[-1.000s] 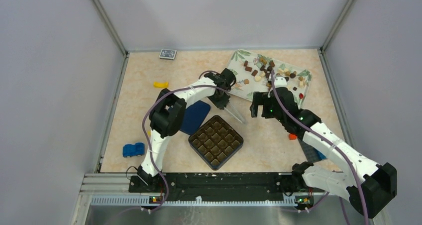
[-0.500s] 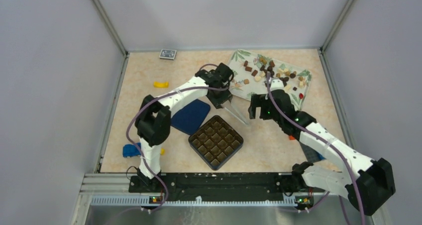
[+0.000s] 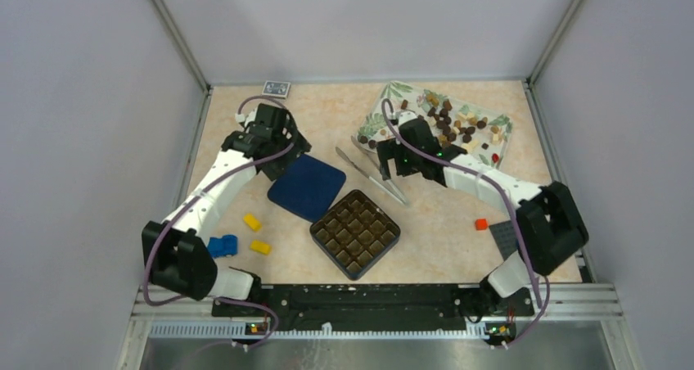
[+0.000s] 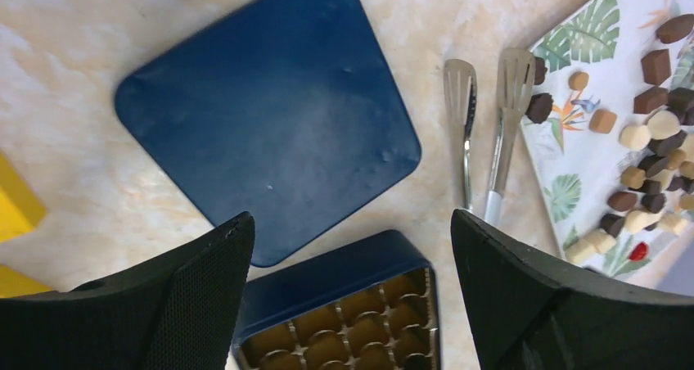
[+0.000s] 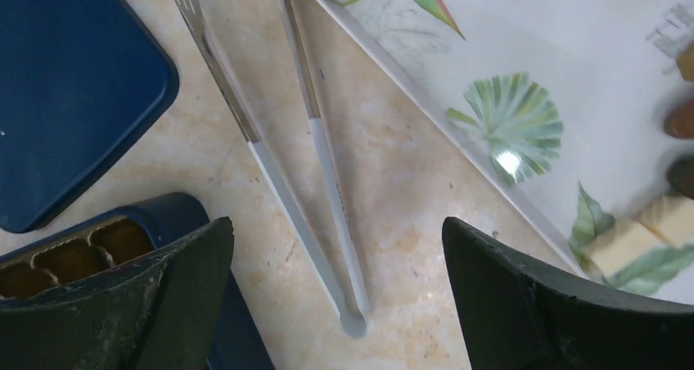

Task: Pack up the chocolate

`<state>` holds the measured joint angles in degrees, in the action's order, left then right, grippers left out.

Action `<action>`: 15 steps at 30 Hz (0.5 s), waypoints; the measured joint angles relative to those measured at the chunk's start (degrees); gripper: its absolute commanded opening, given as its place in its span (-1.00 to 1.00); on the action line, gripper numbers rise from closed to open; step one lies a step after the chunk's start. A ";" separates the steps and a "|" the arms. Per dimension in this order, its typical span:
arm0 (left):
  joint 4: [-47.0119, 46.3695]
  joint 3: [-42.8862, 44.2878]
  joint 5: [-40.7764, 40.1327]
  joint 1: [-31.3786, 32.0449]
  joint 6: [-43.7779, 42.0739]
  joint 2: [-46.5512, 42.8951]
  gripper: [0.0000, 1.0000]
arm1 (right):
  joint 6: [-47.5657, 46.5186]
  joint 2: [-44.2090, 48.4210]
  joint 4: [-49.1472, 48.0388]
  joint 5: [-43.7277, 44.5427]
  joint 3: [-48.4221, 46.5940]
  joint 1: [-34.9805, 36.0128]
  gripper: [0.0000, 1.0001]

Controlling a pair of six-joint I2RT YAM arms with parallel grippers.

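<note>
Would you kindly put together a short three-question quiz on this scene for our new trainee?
1. True or false: the metal tongs lie free on the beige tabletop.
2. Where are the small brown and cream chocolates? A) in the dark blue compartment box; B) on the leaf-patterned tray; C) on the flat blue lid.
3. Fill in: the box's compartments are ___.
Key: 1 true; 2 B; 3 empty.

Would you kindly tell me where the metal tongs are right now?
In the top view, the tongs lie on the table, between the blue lid and the leaf-print tray, just beyond the compartment box.
</note>
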<state>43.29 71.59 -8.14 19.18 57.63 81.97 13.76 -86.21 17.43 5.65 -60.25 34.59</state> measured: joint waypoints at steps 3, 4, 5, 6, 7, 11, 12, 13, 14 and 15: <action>0.33 -2.38 -1.20 -0.90 -4.20 -4.31 0.90 | -1.42 -6.21 -0.70 -0.22 -3.43 0.90 0.89; 0.26 -2.84 -1.46 -0.87 -5.38 -5.73 0.91 | -1.73 -7.41 -0.98 -0.26 -3.72 1.11 0.87; 0.11 -3.26 -1.73 -0.85 -6.36 -7.08 0.93 | -1.86 -8.79 -1.16 -0.24 -3.98 1.46 0.85; -0.04 -3.78 -1.95 -0.81 -7.52 -8.90 0.97 | -2.10 -10.14 -1.44 -0.24 -4.22 1.75 0.83; -0.07 -4.09 -2.19 -0.81 -8.48 -10.34 0.97 | -2.21 -11.45 -1.53 -0.15 -4.59 2.03 0.82; -0.24 -4.68 -3.41 -0.81 -11.96 -14.23 0.97 | -3.26 -16.35 -1.84 0.66 -6.67 2.75 0.80; -0.26 -4.68 -3.45 -0.81 -12.17 -14.34 0.97 | -3.52 -17.14 -1.95 0.76 -7.04 2.91 0.78; -0.28 -4.70 -3.52 -0.81 -12.72 -14.45 0.97 | -3.89 -18.14 -2.08 1.07 -7.54 3.17 0.75; -0.33 -4.76 -3.50 -0.81 -13.11 -14.47 0.97 | -4.31 -18.99 -2.08 1.25 -8.04 3.41 0.68; -0.42 -4.98 -3.50 -0.81 -13.53 -14.47 0.97 | -4.74 -20.06 -2.10 1.62 -8.59 3.76 0.61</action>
<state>42.87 66.61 -11.64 18.37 44.10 67.51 9.02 -106.28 15.33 7.27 -68.84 38.35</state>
